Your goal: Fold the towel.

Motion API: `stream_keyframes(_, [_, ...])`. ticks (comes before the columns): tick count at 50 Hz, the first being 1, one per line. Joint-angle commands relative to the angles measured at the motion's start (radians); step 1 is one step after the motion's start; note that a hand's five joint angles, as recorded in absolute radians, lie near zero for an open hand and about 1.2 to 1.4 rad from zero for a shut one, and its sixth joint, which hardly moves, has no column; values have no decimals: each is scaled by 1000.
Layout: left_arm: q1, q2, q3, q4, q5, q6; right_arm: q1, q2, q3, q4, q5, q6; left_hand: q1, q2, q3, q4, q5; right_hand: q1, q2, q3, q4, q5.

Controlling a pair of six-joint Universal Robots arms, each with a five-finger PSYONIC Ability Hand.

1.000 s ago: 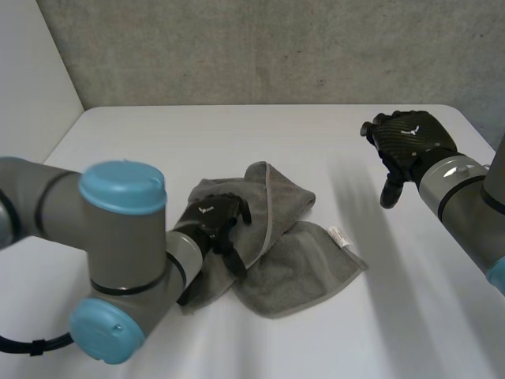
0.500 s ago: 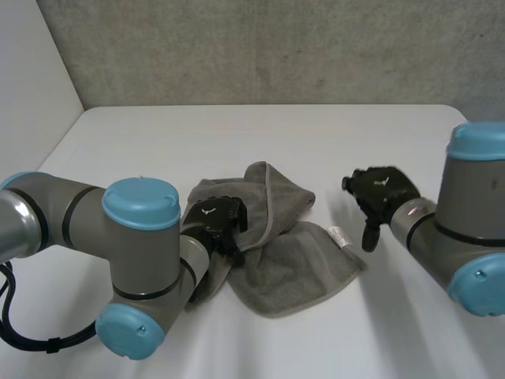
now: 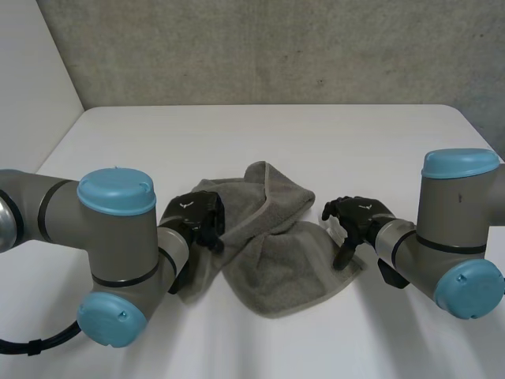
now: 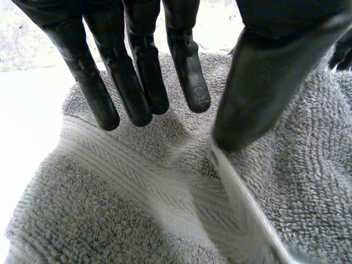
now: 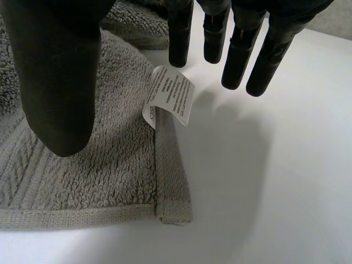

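A crumpled grey towel (image 3: 272, 245) is seen on the white table (image 3: 276, 134). The left hand (image 3: 193, 215) is held over its left edge, fingers straight, nothing gripped. The right hand (image 3: 357, 217) is spread above the corner bearing a white label (image 5: 169, 102), nothing held.

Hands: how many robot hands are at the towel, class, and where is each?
2. The left hand is on the towel's end nearest its own arm; the right hand is at the opposite corner, beside the white label.
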Motion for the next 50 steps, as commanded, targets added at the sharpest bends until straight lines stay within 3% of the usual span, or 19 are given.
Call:
stream_keyframes(1, [9,-1,-2,-1,5,2,-2,27,-11,-4,7,-3,66,56,60,54,70,34,68,37,34,14])
stream_keyframes(9, [9,-12,-12,2,7,3,-1,56,-23,-6,9,-2,34,24,27,22,38,48,82,51,48,28])
stream_keyframes(19, [3,-25,-18,3,8,2,5,73,-25,-12,7,9,-400,-410,-407,-412,-396,127,161,130,127,107])
stream_keyframes(25, [-4,-29,-18,3,8,2,7,72,-23,-21,5,44,-416,-425,-422,-427,-412,280,314,283,280,260])
stream_keyframes(50, [-29,-39,-18,2,10,2,42,61,-17,-19,-5,81,-395,-405,-401,-407,-391,289,323,292,289,269])
